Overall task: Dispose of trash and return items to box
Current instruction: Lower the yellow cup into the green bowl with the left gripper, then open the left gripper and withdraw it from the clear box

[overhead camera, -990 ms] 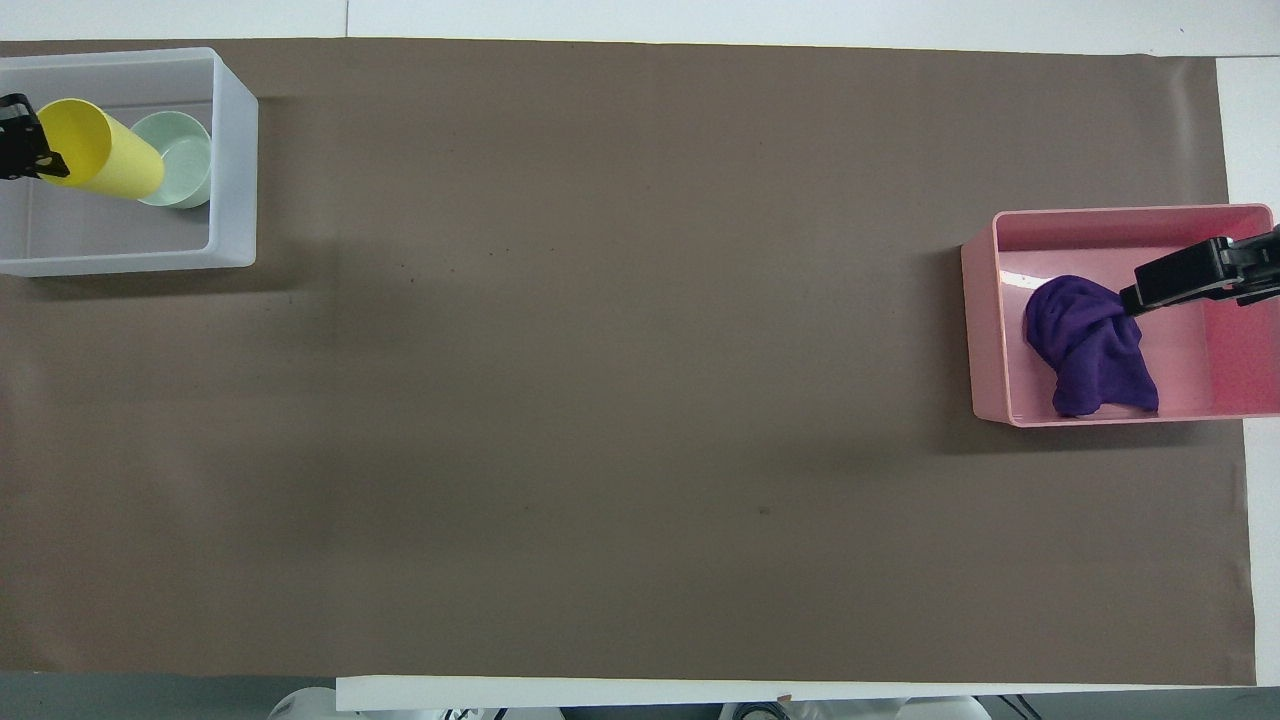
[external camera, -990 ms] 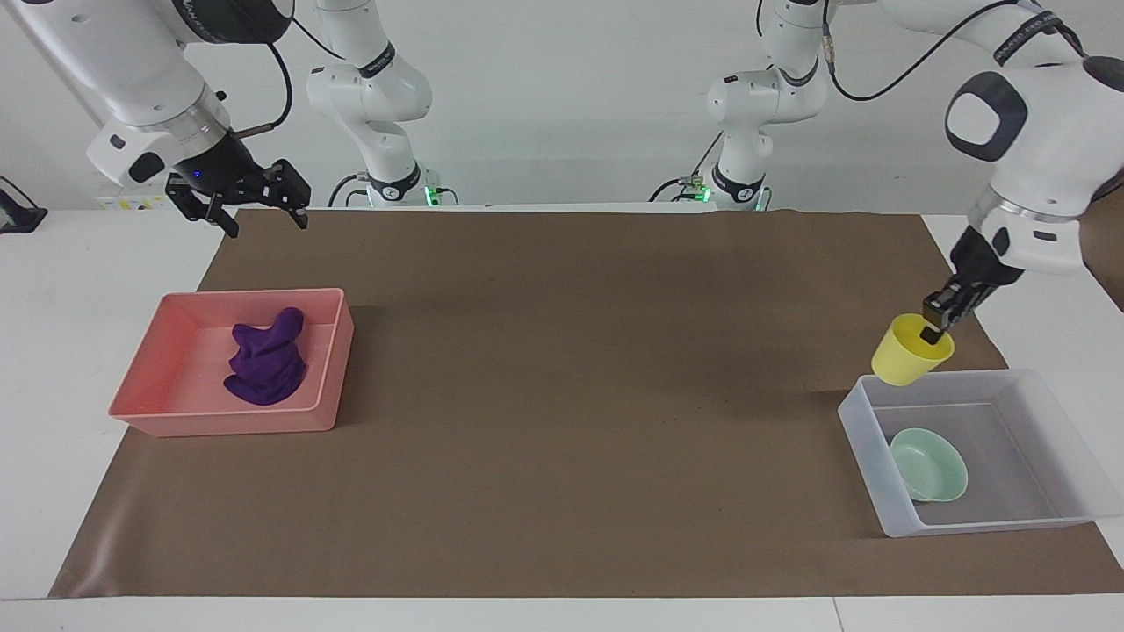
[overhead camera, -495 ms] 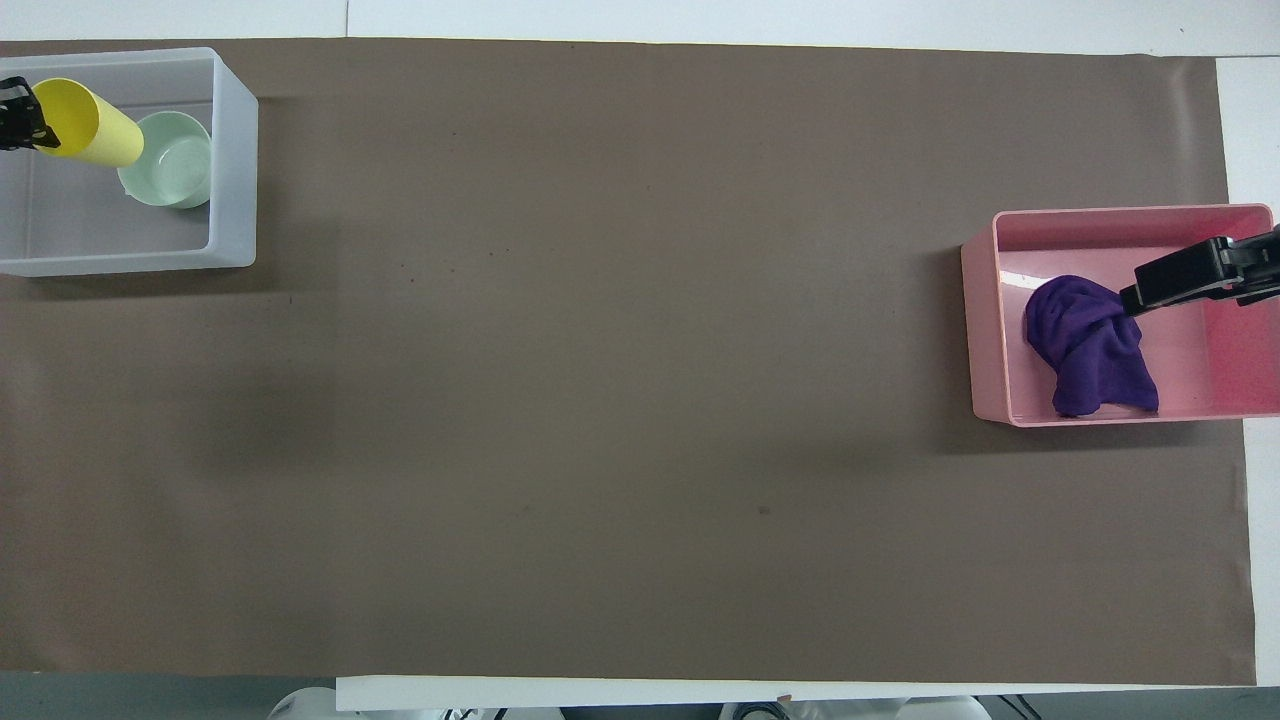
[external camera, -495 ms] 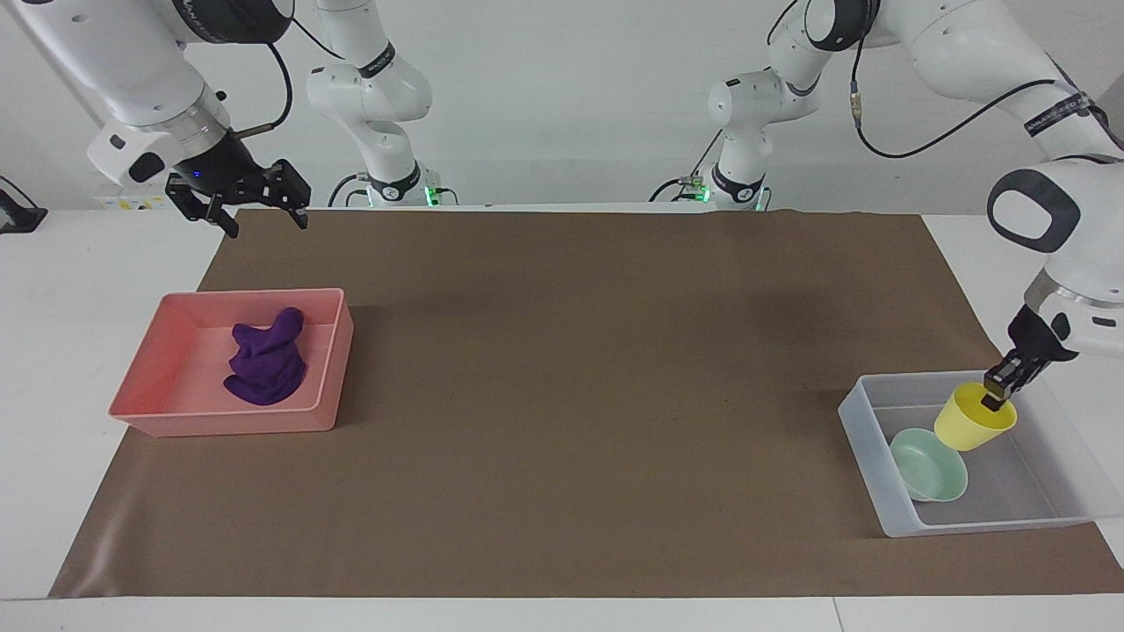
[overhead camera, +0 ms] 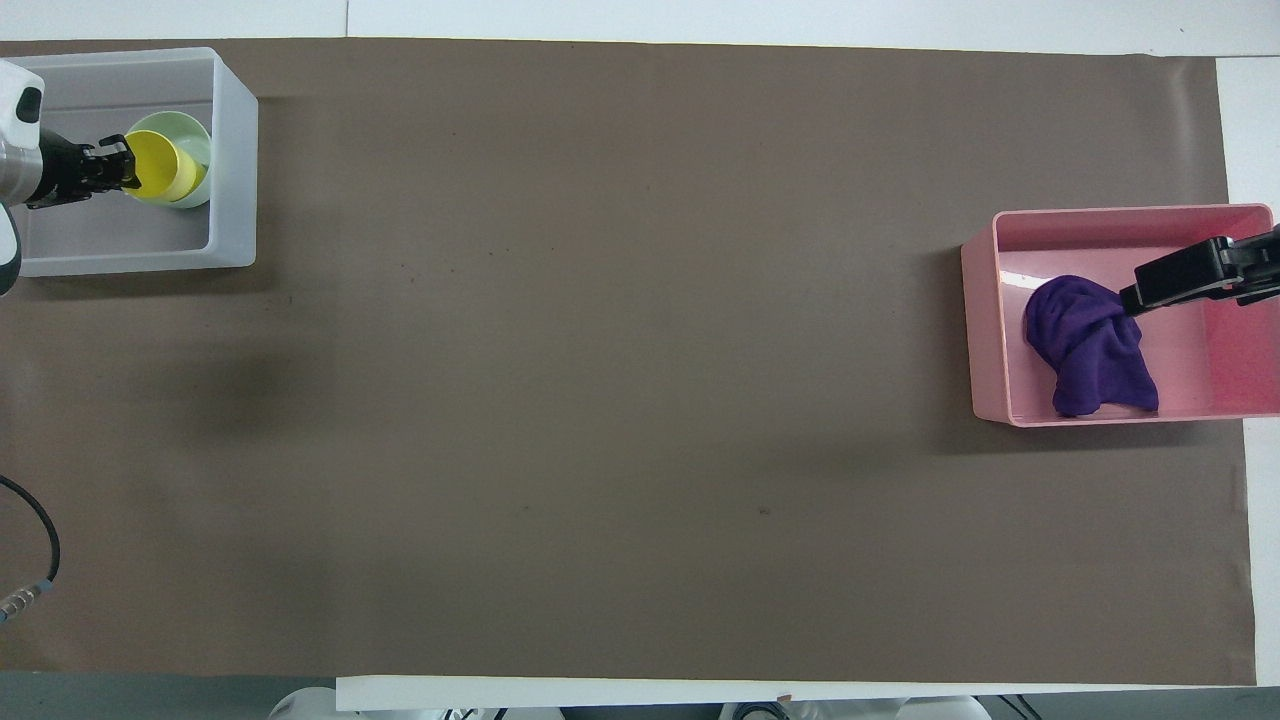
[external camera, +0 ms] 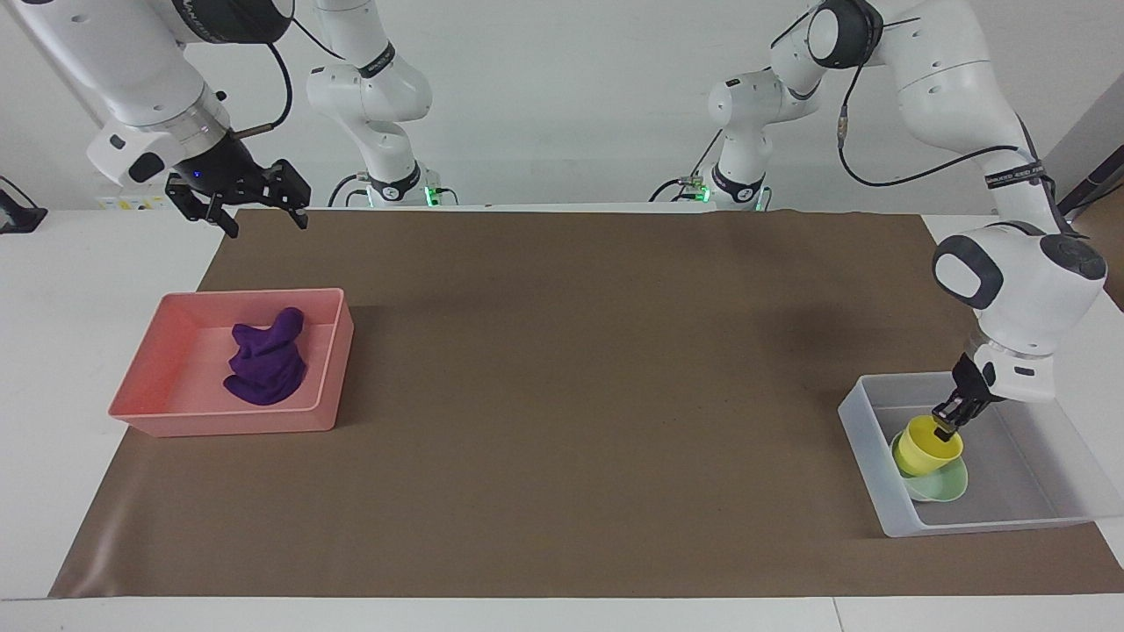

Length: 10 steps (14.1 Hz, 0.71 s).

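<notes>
Facing view: the left gripper (external camera: 947,427) reaches steeply down into the clear box (external camera: 865,439) at the left arm's end of the table, its fingertips pinched on the rim of the yellow cup (external camera: 926,445). The cup sits tilted in the green bowl (external camera: 950,484), covering most of it; whether the cup's base rests on the bowl cannot be told. The right gripper (external camera: 257,214) waits raised over the brown mat's (external camera: 580,377) corner at the right arm's end, fingers spread wide and holding nothing. Below it, the purple rag (external camera: 265,358) lies bunched in the pink tray (external camera: 228,423).

Overhead view: the left gripper (overhead camera: 122,170) enters at the frame's edge, most of its arm cut off, clamped on the cup (overhead camera: 160,178), which hides all but a crescent of the bowl (overhead camera: 195,140) in the box (overhead camera: 235,170). Only part of the right gripper (overhead camera: 1190,275) shows, overlapping the rag (overhead camera: 1090,350) in the tray (overhead camera: 985,330), itself cropped by the frame.
</notes>
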Each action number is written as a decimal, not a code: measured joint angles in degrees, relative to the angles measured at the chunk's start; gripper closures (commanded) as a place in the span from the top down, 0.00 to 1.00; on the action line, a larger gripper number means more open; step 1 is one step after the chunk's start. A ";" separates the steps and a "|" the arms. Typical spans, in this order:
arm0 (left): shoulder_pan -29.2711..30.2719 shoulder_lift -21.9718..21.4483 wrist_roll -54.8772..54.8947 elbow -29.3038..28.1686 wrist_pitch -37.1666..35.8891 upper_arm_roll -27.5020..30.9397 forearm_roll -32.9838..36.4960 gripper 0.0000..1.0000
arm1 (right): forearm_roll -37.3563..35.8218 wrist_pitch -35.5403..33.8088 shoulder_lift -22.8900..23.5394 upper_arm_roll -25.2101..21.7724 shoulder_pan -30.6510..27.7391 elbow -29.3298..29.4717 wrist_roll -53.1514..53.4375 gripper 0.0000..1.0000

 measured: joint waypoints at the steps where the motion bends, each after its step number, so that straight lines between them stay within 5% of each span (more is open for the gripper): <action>1: -0.03 -0.10 0.25 1.13 -0.92 -0.01 0.00 1.00 | 0.00 0.00 0.00 0.00 0.00 0.00 0.00 1.00; 4: -0.26 -2.46 0.94 5.58 -9.31 -0.07 0.02 1.00 | 0.00 0.00 0.00 0.00 0.00 0.00 0.00 1.00; 10: -3.25 -18.12 2.88 4.35 -29.10 -0.67 0.35 1.00 | 0.00 0.00 0.00 0.00 0.00 0.00 0.00 1.00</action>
